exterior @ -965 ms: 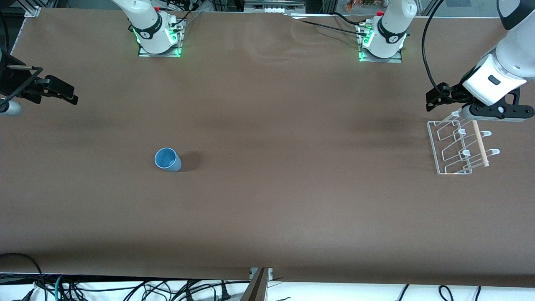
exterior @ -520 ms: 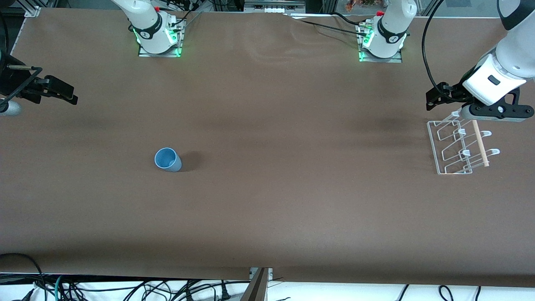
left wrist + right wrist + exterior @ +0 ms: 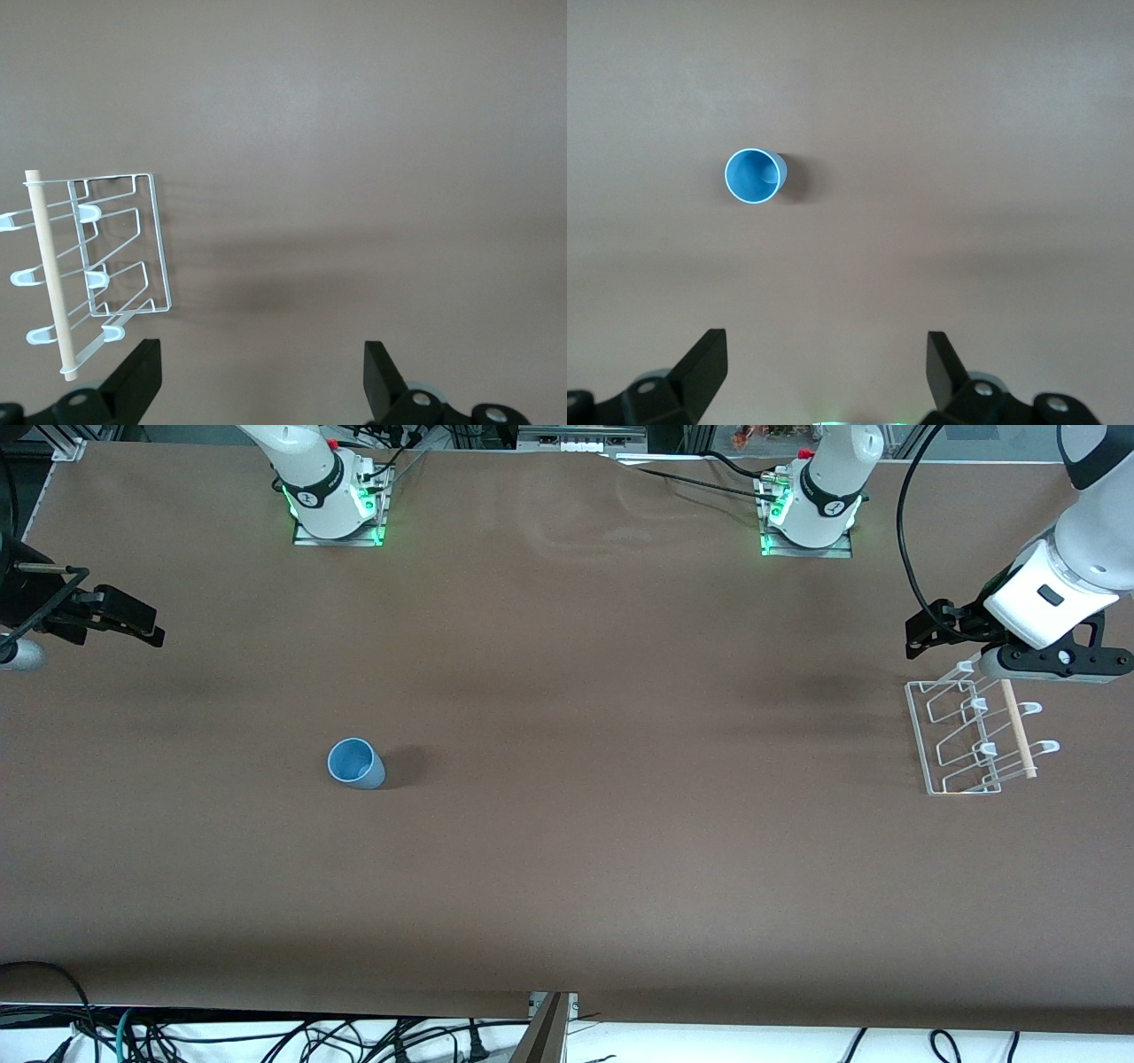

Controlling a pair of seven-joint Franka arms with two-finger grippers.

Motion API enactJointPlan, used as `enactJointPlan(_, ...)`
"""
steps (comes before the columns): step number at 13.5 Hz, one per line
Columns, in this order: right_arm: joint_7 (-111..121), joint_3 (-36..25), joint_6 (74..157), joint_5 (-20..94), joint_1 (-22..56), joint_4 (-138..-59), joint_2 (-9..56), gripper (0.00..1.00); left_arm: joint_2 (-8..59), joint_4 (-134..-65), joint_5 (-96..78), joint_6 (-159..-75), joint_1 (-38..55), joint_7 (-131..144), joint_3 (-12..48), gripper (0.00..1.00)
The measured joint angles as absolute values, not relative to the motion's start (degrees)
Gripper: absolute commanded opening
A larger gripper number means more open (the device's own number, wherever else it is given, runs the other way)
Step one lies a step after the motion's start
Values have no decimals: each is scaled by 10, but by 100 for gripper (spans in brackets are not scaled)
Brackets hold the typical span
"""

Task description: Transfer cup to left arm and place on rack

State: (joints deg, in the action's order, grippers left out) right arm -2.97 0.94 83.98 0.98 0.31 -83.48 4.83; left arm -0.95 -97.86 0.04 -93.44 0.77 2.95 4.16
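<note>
The light-blue cup [image 3: 356, 763] stands upright and alone on the brown table, toward the right arm's end; it also shows in the right wrist view [image 3: 755, 175], mouth up. The white wire rack [image 3: 974, 735] with its wooden dowel [image 3: 1018, 729] sits at the left arm's end of the table and also shows in the left wrist view [image 3: 115, 257]. My left gripper [image 3: 917, 638] hangs open and empty over the table beside the rack [image 3: 260, 381]. My right gripper [image 3: 146, 624] hangs open and empty over the table's edge at the right arm's end, well away from the cup [image 3: 824, 367].
The two arm bases [image 3: 337, 509] [image 3: 806, 518] stand along the table's edge farthest from the front camera. A black cable [image 3: 904, 531] loops down to the left arm's hand. Cables lie below the table's near edge [image 3: 266, 1036].
The left arm's hand has shifted very slightly. The cup, the rack and the right gripper have not moved.
</note>
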Motion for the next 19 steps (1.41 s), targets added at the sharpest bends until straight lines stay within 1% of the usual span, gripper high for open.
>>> enactJointPlan(4,-30,9,842,10,3,-835,51,99,-9,-979,0,-934,8,29,42,100)
enactJointPlan(7,-30,10,851,10,3,-835,69,100,-9,-979,0,-934,8,29,42,100)
enactJointPlan(14,-29,11,877,10,11,-835,142,100,-9,-979,0,-934,8,29,42,100)
enactJointPlan(19,-31,13,920,10,54,-835,193,100,-9,-979,0,-934,8,29,42,100)
